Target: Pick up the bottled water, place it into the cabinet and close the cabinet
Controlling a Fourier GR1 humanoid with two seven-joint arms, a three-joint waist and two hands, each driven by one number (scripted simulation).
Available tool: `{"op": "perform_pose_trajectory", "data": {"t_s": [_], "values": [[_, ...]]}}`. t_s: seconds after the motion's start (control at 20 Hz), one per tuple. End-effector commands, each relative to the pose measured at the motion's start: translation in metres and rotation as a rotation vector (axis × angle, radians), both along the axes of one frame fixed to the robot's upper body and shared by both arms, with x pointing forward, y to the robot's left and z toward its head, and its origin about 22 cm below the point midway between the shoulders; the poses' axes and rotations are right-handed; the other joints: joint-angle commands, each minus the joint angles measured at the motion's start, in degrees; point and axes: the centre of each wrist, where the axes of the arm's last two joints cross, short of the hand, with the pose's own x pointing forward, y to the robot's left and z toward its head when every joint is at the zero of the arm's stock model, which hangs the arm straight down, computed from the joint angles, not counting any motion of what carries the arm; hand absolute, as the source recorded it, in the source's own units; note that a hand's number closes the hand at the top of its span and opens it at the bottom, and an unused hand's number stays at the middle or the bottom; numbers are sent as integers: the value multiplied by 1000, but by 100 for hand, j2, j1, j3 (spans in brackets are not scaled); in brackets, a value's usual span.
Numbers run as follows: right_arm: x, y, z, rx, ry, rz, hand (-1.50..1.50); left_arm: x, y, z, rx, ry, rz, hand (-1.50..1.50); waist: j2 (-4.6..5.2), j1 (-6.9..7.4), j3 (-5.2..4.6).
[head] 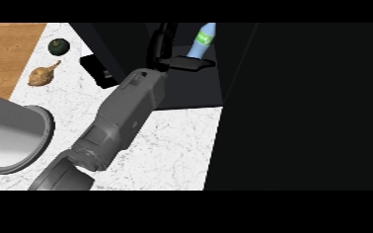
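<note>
The bottled water (204, 38), pale blue with a green label, shows against the dark inside of the cabinet (291, 103), just to the right of my left robot hand (166, 54). My fingers (162, 39) run straight up beside it with a gap between. My thumb (195, 63) reaches out to the right across the bottle's foot, so the robot hand is spread apart, not closed round the bottle. I cannot tell whether the thumb touches it. The bottle's base is hidden behind that thumb, and black on black makes the cabinet's walls and door hard to separate. The cabinet's side (120, 118) covers part of a black block (96, 69) on the marbled surface (178, 143), and a grey basin (29, 133) is cut off at the left edge
</note>
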Motion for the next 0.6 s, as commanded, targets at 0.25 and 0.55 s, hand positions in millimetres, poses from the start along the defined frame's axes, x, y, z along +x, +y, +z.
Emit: {"op": "perform_pose_trajectory", "data": {"t_s": [0.25,0.55], "values": [[-4,3,7,14,-17,-43,-150,-22,-7,-8,-123,34,-145,-150,-113,363,2],[-16,8,13,-30,-7,-38,-150,-56,-7,-13,-147,53,-156,150,-176,473,-1]]}}
